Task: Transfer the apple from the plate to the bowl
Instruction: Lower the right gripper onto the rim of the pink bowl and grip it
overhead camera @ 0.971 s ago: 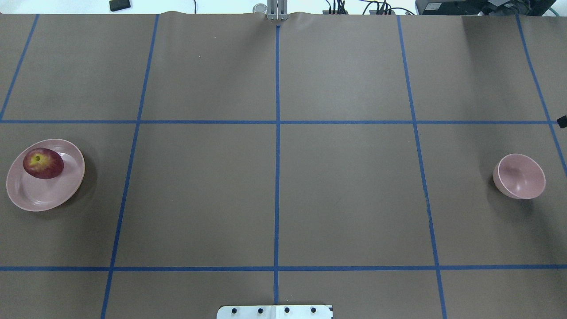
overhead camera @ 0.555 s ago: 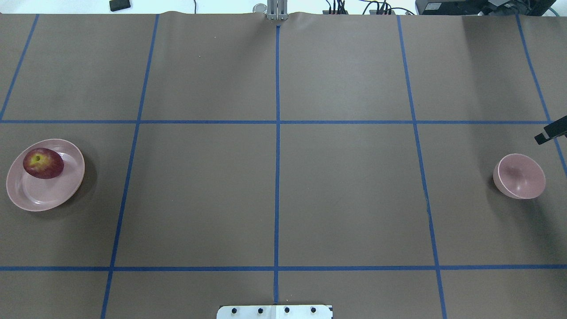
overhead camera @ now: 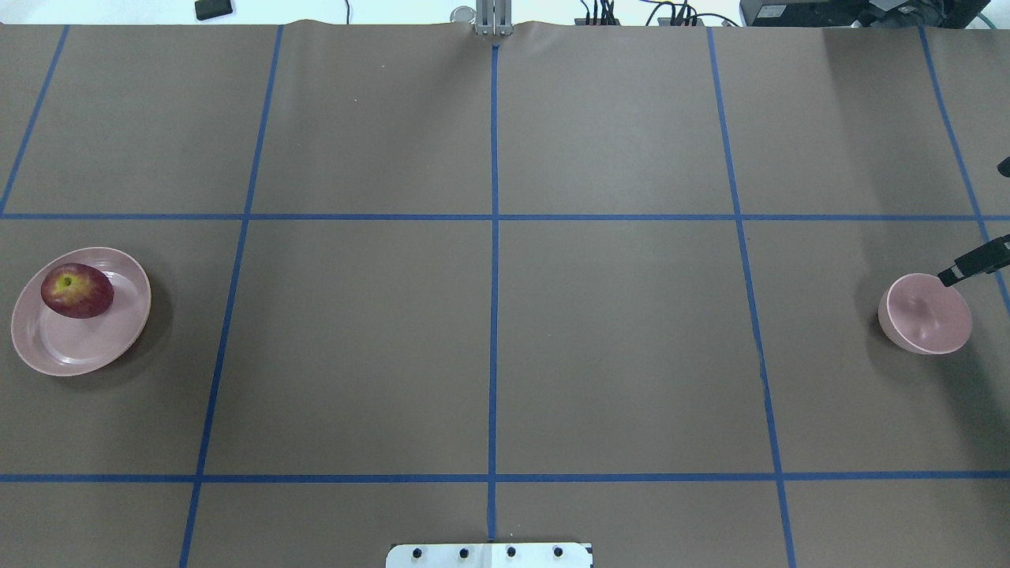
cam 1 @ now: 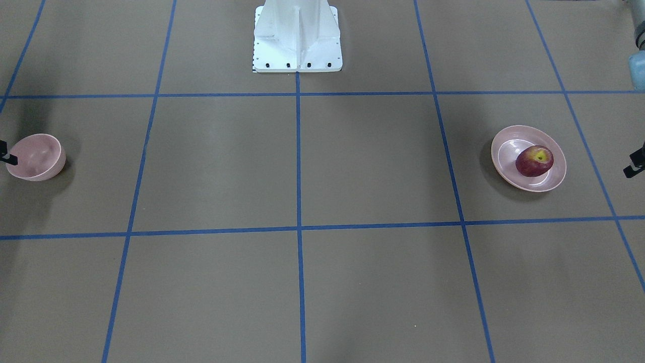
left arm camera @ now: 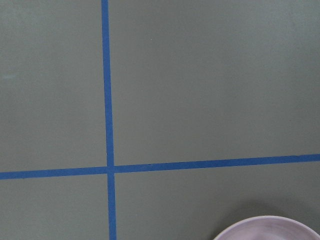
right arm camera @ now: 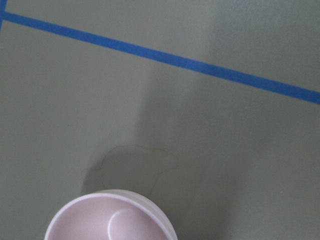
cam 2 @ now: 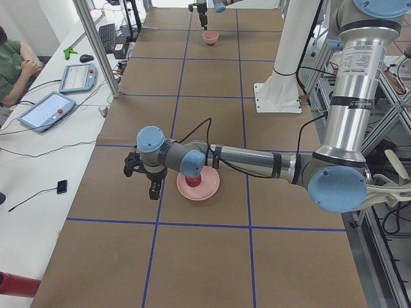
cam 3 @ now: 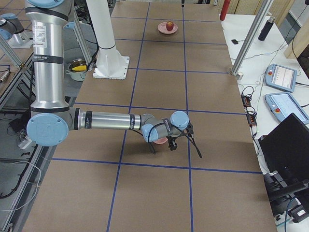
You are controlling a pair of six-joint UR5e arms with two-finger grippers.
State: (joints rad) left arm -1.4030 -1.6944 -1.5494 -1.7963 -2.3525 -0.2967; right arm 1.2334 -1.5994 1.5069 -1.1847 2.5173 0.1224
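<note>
The dark-red apple [overhead camera: 76,290] lies on the far side of the shallow pink plate [overhead camera: 71,355] at the table's left end; both show in the front view too, the apple [cam 1: 534,160] and the plate [cam 1: 504,141]. The deep pink bowl [overhead camera: 927,315] stands empty at the right end. My left gripper [cam 2: 141,183] hovers beside the plate, fingers apart, empty; one finger [cam 1: 634,166] shows in the front view. My right gripper [cam 3: 179,137] hovers at the bowl's far rim, open and empty; one finger [overhead camera: 970,264] reaches in over the bowl's edge.
The white robot base [cam 1: 297,35] stands at the table's near middle. Blue tape lines cross the brown table cover [overhead camera: 489,315]. Tablets [cam 2: 48,109] and a seated person are beyond the far table edge.
My right gripper has come in from the right edge and moved down toward the bowl's rim. The apple, plate and bowl have not moved.
</note>
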